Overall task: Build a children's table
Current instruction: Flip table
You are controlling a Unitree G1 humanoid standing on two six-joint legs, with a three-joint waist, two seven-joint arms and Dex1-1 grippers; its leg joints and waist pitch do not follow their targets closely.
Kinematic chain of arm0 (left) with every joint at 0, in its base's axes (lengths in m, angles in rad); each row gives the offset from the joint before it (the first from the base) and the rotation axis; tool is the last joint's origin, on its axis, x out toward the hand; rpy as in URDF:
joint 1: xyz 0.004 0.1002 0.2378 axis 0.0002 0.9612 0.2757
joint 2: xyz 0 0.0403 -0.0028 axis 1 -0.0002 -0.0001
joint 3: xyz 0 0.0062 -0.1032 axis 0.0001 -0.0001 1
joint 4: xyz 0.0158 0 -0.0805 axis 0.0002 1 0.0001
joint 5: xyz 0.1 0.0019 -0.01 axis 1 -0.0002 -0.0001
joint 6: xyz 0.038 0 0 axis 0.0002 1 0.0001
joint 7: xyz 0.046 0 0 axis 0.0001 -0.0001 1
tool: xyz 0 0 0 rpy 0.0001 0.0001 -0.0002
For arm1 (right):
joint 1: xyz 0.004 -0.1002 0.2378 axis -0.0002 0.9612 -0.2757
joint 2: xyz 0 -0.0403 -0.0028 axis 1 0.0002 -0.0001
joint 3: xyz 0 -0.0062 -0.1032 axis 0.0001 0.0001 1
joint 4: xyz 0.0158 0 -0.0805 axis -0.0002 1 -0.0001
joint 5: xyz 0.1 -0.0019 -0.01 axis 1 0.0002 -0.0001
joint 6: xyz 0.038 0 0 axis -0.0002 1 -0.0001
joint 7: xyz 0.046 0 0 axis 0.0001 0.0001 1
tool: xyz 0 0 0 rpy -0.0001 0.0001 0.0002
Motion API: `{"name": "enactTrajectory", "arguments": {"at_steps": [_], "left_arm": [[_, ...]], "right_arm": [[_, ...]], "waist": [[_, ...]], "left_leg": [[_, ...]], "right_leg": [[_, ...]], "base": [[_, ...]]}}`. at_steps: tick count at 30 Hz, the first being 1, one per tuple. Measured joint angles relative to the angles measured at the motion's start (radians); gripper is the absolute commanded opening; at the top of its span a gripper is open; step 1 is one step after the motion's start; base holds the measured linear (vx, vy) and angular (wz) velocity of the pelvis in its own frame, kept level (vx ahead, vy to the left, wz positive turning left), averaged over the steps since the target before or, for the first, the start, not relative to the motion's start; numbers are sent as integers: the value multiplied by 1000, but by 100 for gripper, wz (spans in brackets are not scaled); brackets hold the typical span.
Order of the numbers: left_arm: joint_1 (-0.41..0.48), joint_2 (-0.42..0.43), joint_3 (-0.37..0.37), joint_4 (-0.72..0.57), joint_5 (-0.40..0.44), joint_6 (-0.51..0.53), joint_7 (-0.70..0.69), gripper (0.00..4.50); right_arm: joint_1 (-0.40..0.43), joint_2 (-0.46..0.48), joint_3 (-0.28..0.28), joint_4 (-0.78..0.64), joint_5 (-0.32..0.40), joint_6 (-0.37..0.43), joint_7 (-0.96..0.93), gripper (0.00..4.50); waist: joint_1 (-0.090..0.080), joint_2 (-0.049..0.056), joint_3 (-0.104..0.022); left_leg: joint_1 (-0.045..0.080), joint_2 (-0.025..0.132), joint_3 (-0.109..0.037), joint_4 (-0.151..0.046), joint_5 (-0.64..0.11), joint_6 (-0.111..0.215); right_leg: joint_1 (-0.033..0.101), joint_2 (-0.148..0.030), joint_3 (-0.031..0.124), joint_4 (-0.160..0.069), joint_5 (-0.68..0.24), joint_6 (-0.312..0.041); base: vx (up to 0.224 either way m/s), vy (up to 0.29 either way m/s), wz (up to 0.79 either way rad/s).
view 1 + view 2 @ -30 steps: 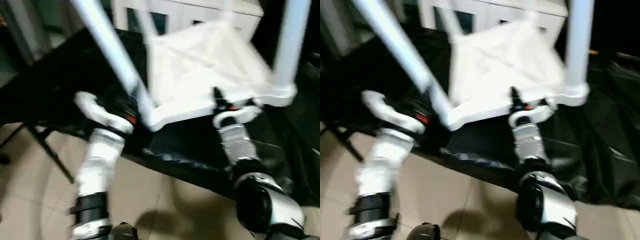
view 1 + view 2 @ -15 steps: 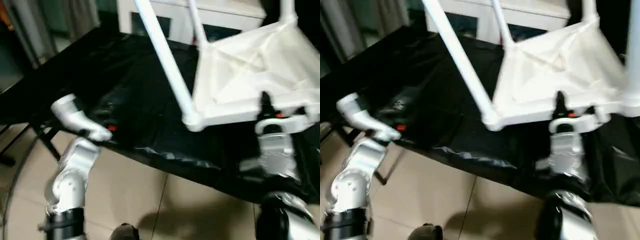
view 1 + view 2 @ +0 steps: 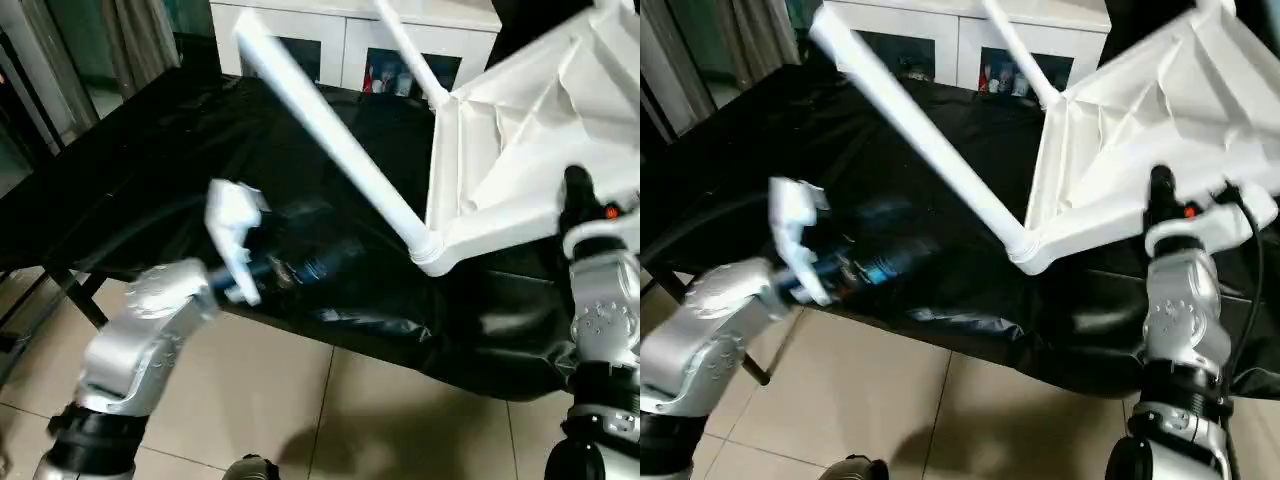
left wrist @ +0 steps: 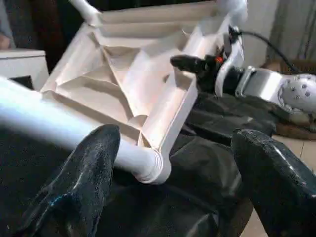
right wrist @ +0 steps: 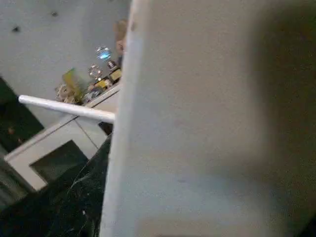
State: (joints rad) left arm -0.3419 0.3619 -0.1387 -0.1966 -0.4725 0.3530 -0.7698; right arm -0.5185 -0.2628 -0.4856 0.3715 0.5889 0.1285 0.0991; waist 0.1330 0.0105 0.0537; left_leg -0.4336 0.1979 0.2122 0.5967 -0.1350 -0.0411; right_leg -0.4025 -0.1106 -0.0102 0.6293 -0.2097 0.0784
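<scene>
White plastic children's table (image 3: 520,150) tipped up on the black-draped bench (image 3: 130,190), ribbed X-braced underside facing the head camera, toward the bench's near right corner. Right gripper (image 3: 1160,195) at the top's near rim, black fingers set against that edge and nearly shut; whether actually clamped on the rim, cannot tell. Left gripper (image 4: 173,163) well apart from the table, held well above the bench, fingers (image 4: 79,182) spread wide with nothing between them, aimed toward the nearest corner socket (image 4: 153,165).

Long white tapered tube leg (image 3: 330,150) seated in that socket, long axis slanting up and away toward the bench's far left corner. Second leg (image 3: 410,55) rising from the next corner, leaning the same way, tip cut off at the frame's top.

Black cloth rumpled and glossy, hanging over the near edge. Beige tiled floor (image 3: 300,400) below. White cabinet with glass doors (image 3: 340,35) behind the bench; curtains (image 3: 130,40) at the far left.
</scene>
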Motion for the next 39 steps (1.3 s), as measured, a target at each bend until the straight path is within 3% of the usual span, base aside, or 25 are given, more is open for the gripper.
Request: {"name": "enactTrajectory", "arguments": {"at_steps": [5,18,33,39], "left_arm": [[-58,-12,-4,39,65,-11,60,406],[-63,-31,-35,87,147,-16,99,406],[-90,-52,-35,98,175,-22,103,406],[-164,-45,-61,135,196,-32,65,406]], "right_arm": [[-30,-15,83,-7,-73,3,-18,199],[-86,-62,179,3,-225,4,-105,199],[-154,-153,256,89,-352,0,-47,197],[-189,-154,284,128,-388,-3,-27,196]], "waist": [[-8,-5,-3],[9,-10,-4],[7,-12,-3],[7,-12,-3]], "left_leg": [[4,0,0,0,0,0],[5,-4,-1,0,0,0],[-2,-4,-2,2,0,1],[-2,-4,-2,4,0,1]], "right_leg": [[4,-1,0,0,0,0],[6,-2,0,-1,0,0],[1,-2,-1,0,5,-6],[1,-2,-1,1,5,-7]], "base": [[0,0,0],[0,0,0],[0,0,0],[0,0,0]]}}
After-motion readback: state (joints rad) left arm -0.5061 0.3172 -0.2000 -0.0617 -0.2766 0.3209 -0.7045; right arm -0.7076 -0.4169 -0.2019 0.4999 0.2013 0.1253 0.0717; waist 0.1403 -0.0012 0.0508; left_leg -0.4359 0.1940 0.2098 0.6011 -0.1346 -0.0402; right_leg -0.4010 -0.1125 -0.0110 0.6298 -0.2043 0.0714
